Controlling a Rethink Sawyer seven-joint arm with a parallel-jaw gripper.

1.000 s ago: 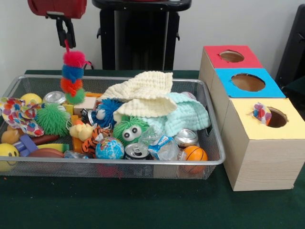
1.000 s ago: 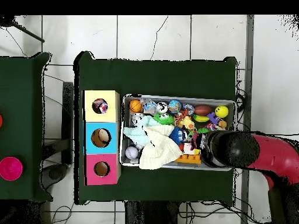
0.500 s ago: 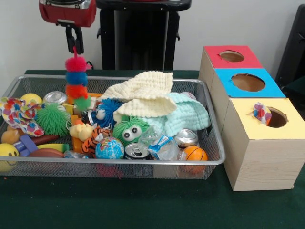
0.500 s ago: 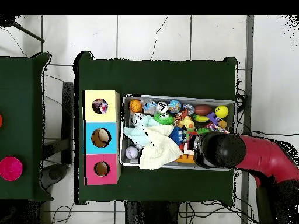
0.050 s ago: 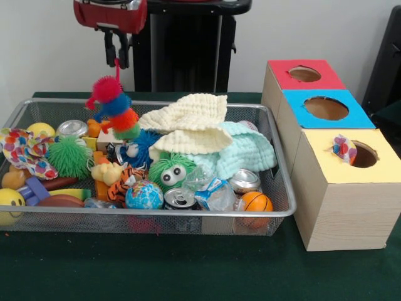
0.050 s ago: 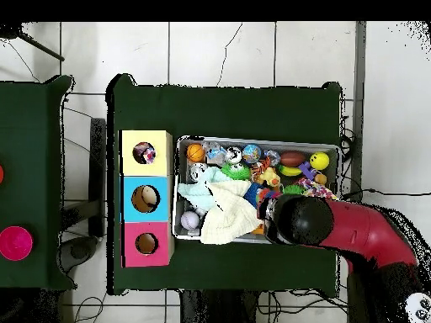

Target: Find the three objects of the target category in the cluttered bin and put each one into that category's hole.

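**Fuzzy caterpillar toy hangs from the jaws above the bin**

Nearest the camera in the front view is the green counter [image 5: 156,269], bare along its front strip. On it stands the wire mesh bin [image 5: 188,221], packed with clutter. Along the bin's front wall lie a yellow smiley ball [image 5: 9,202], a brown football [image 5: 59,202], a globe ball [image 5: 144,195], a drink can [image 5: 180,199], a crumpled plastic bottle [image 5: 212,190] and a small orange basketball [image 5: 256,202]. Just behind these sit a tiger toy [image 5: 125,177], a green fuzzy creature with big eyes [image 5: 170,171], a second can [image 5: 244,180] and a green spiky ball [image 5: 68,157]. A polka-dot cloth [image 5: 25,152] lies at the bin's left end. Further back, a cream cloth [image 5: 188,123] is heaped over a pale mint cloth [image 5: 247,150], beside a blue fuzzy toy [image 5: 141,145].

To the right of the bin stand three boxes in a row running away from the camera: the yellow-topped box [image 5: 341,188] nearest, with a small multicoloured thing lodged at the edge of its hole, then the blue-topped box [image 5: 324,110], then the red-topped box [image 5: 304,75].

Over the far left part of the bin, the gripper [image 5: 117,58] has its jaws pinched on the thin red tail of a multicoloured fuzzy caterpillar [image 5: 114,113], which dangles tilted, its lower end level with the clutter near the cream cloth. In the overhead view the red arm [image 6: 353,235] covers that corner of the bin.
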